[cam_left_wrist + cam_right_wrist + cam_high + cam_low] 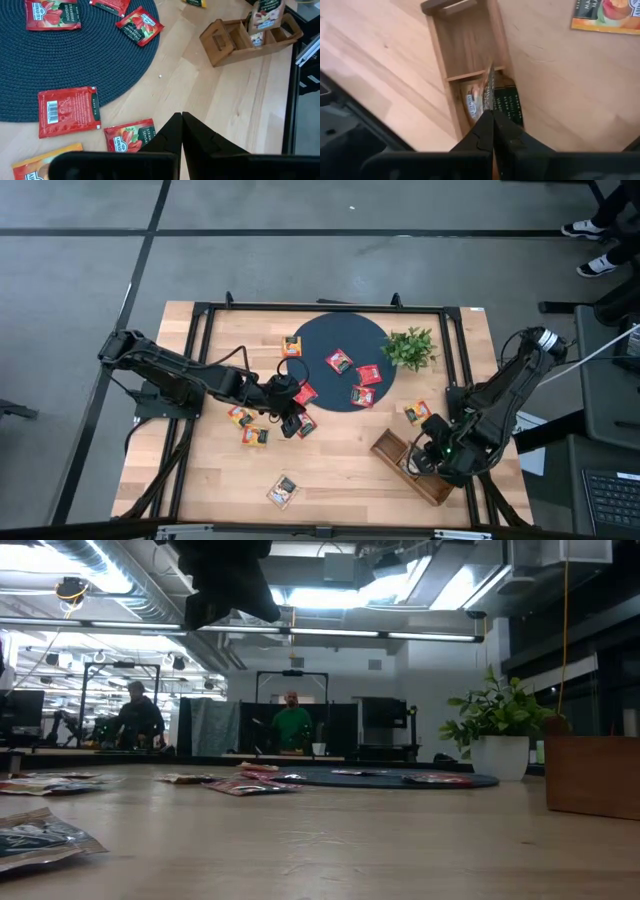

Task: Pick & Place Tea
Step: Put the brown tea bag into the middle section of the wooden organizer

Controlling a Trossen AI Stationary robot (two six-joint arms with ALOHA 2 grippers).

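Several tea packets lie flat: red ones [340,361] on the round dark mat [320,335], orange-yellow ones [255,436] on the wood, and one near the near edge [283,491]. My left gripper [181,121] is shut and hovers by a red packet [127,138] just off the mat's near rim [292,423]. My right gripper [492,116] is shut on a packet over the wooden tray [388,445]. The tray's middle compartment holds a tan packet [472,102] with a dark green label [509,106]. My right gripper pinches a tan tea packet between its two fingers, coming from above. I see the packet edge-on [490,87]. It hangs upright below the fingers, over or in the tray's middle compartment; whether its lower edge rests there is hidden.
A small green plant [410,347] stands beside the mat toward the far right. One orange packet [417,412] lies between plant and tray. The tray's end compartment [465,45] shows bare wood. A black frame [200,310] rims the table. People stand in the room beyond [292,725].
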